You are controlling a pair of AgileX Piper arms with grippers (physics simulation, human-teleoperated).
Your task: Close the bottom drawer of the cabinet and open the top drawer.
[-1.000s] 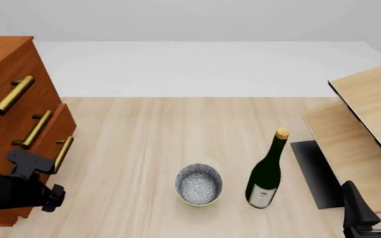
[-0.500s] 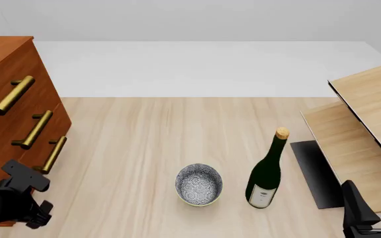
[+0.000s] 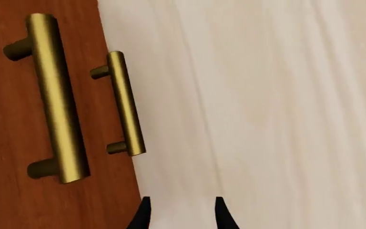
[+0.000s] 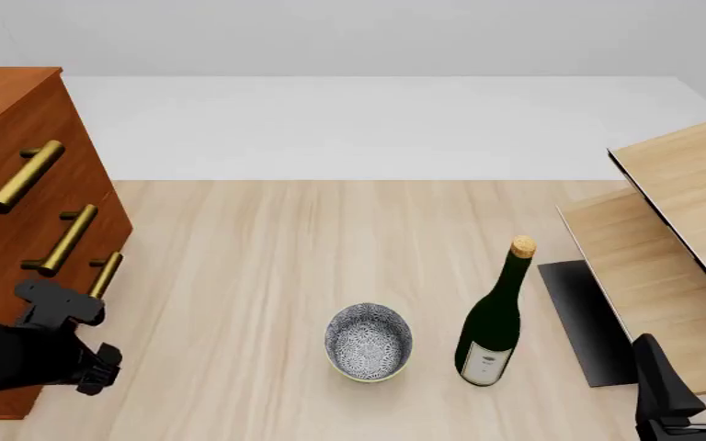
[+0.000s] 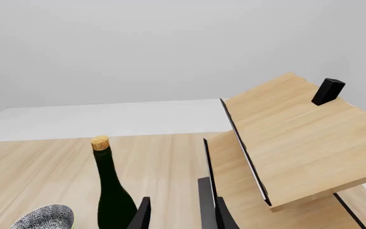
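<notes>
Cabinet point(image 4: 10, 184) stood at the worktop's point(image 4: 267, 257) far left, all drawers flush: top drawer point(image 4: 4, 152) shut, bottom drawer point(image 4: 34, 303) pushed in. Left end effector point(image 4: 65, 344) hung just before the bottom drawer's handle point(image 4: 104, 275), fingers slightly parted, empty. Right end effector point(image 4: 694, 377) sat low at right, open, empty, beside the wine bottle point(image 4: 495, 317) and bowl point(image 4: 368, 342)
</notes>
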